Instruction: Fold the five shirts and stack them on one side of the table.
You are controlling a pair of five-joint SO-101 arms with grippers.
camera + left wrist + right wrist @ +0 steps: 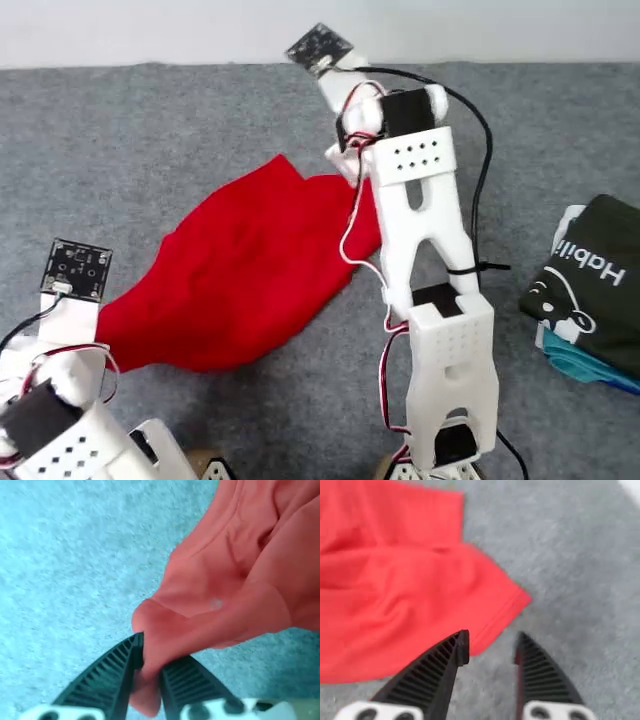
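Fabric is bunched tight between the fingers of my left gripper, which is clenched on a thick fold at one end of the red shirt. My right gripper hangs released, jaws apart, well above the grey table beside a hemmed corner of the same shirt, touching nothing yet. As I judge it, the step in hand is to take that second corner so I can stretch the cloth flat before any fold. To do it well, I should slide the right jaws so the hem lies between them, come down until the lower finger is under the edge, and close on the corner alone, not on a wad. Then both ends should pull apart gently, low over the table, so the body smooths without dragging. The shirt lies crumpled on a slant across the middle of the table, soft and creased, its layers doubled over. The stack of folded shirts sits at the table's right edge, well apart, a dark one on top.
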